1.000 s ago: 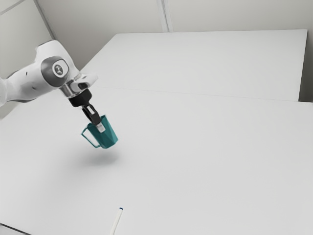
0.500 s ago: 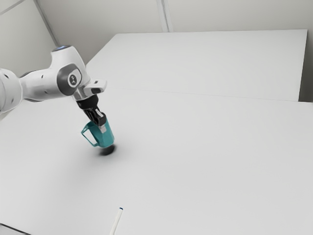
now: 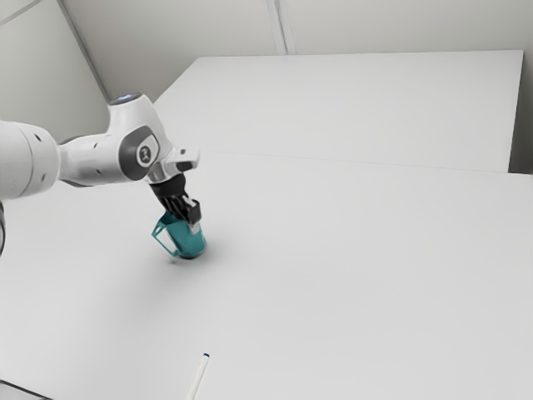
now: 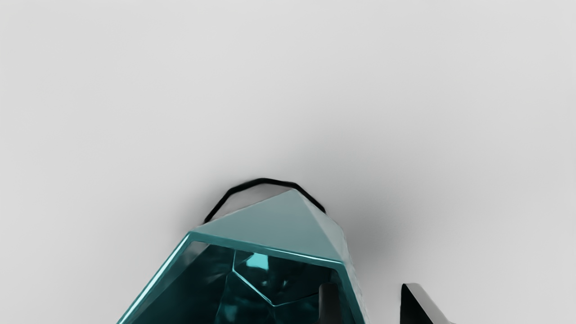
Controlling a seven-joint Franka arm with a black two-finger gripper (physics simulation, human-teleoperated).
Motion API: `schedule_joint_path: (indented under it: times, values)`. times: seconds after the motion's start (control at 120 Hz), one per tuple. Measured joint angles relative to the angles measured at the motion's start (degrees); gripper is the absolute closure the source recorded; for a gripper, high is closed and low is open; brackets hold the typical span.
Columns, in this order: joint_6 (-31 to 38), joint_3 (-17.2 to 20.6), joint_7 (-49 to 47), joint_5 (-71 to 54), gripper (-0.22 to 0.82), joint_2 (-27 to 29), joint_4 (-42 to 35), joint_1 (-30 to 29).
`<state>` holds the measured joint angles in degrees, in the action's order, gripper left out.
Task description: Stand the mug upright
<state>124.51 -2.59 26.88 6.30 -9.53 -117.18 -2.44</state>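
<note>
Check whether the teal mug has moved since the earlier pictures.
Yes. Judged against the white pen, which lies where it did, the mug has shifted slightly toward the exterior view's right and appears nearer the pen.

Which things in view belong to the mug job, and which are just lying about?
Part of the job:
- teal mug, one wall between the open fingers
- table, the surface for standing it upright

Just lying about:
- slim white stick with a dark blue tip, at the exterior view's bottom edge
</note>
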Motion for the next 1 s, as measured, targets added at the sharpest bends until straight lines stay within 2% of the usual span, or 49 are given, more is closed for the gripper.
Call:
schedule_joint_path:
  times: [0.075, 0.15, 0.333, 0.425, 0.667, 0.808, 1.0]
  values:
    - [0.12, 0.12, -0.48, 0.13, 0.39, 0.78, 0.0, 0.13]
    - [-0.03, 0.34, -0.87, 0.2, 0.28, 2.23, 0.0, 0.15]
    - [-3.15, 0.77, -1.7, 0.36, 0.12, 7.08, 0.78, 0.44]
    - [-7.21, 0.76, -2.23, 0.36, 0.08, 8.3, 4.31, 0.46]
    - [-22.48, 0.8, -4.45, -2.4, 0.02, 10.41, 20.42, 0.47]
    - [-28.08, 0.84, -5.57, -3.85, 0.01, 11.78, 22.18, 0.93]
    - [-31.31, 0.75, -6.77, -4.12, 0.01, 11.87, 22.32, 2.41]
